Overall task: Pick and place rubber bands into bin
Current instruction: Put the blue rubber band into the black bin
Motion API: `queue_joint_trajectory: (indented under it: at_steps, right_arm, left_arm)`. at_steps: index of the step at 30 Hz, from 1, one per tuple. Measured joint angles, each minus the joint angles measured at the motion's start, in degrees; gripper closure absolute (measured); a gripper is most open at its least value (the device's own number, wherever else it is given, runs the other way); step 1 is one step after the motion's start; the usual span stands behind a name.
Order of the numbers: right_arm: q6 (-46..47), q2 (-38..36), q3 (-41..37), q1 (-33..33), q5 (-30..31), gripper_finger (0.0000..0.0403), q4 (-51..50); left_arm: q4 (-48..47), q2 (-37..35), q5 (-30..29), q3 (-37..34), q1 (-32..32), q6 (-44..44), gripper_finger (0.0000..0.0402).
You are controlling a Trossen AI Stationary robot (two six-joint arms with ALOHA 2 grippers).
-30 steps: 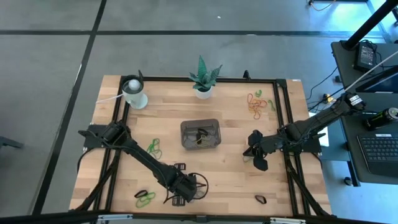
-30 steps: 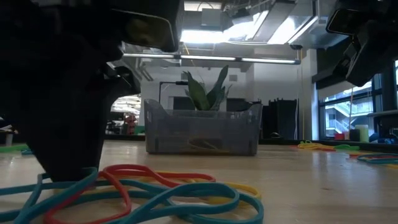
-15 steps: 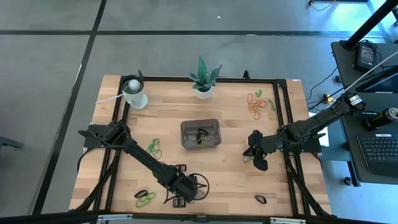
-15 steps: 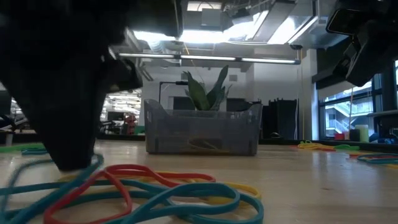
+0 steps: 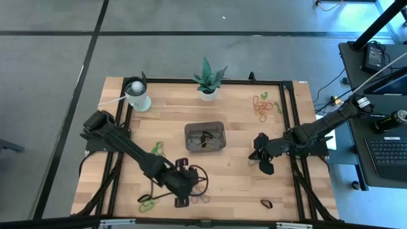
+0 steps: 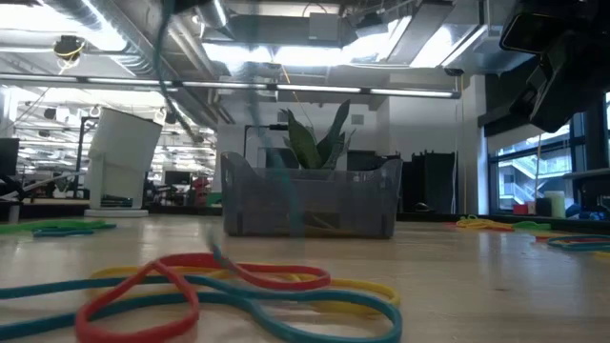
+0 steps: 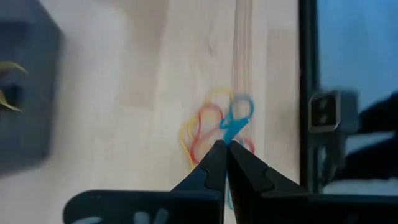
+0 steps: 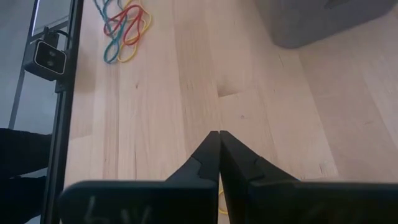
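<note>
Near the worktop's front edge, the left claw [image 7: 225,148] pinches a thin blue rubber band [image 7: 236,118]; lift straight, then cross to the dark grey translucent bin [image 5: 205,137]; right claw [image 8: 219,138] closed, empty.

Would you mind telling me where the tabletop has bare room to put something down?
Bare wood lies between the white cup and the bin, and between the bin and the right hand. It is crowded near the left hand, shut on a blue rubber band, and around the orange rubber bands.

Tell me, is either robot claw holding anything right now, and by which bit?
Yes. The left gripper is shut on a blue rubber band, pinching one end of its loop above the pile. The right gripper is shut on nothing.
</note>
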Motion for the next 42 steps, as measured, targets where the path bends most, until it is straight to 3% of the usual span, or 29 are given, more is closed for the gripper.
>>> queue_joint_trajectory:
  at_steps: [8, 12, 16, 25, 30, 42]
  right_arm:
    - [-0.04, 0.0, 0.0, 0.0, 1.05, 0.0395, 0.12]
    - [0.05, 0.0, 0.0, -0.02, 3.14, 0.0395, 0.22]
    - [0.24, 0.0, 0.0, -0.02, 3.45, 0.0395, 0.51]
    - [2.8, 0.02, 0.0, -0.02, 3.72, 0.0395, 0.49]
    - [6.55, 0.02, 0.02, -0.02, 7.55, 0.0395, 0.5]
    - [8.2, 0.04, 0.02, -0.02, 9.6, 0.0395, 0.86]
  left_arm:
    - [-0.09, -7.5, -11.44, 0.0, 0.98, 5.84, 0.0399]
    - [-0.65, -11.0, -14.83, 0.0, 4.11, 8.04, 0.04]
    - [-0.55, -13.63, -15.58, 0.02, 9.14, 17.63, 0.04]
    - [-0.53, -13.94, -5.41, 0.02, 26.05, 34.91, 0.04]
    - [-0.47, -12.37, -0.19, -0.12, 33.02, 42.55, 0.04]
    - [1.6, -3.64, 11.15, -4.25, 38.94, 47.57, 0.04]
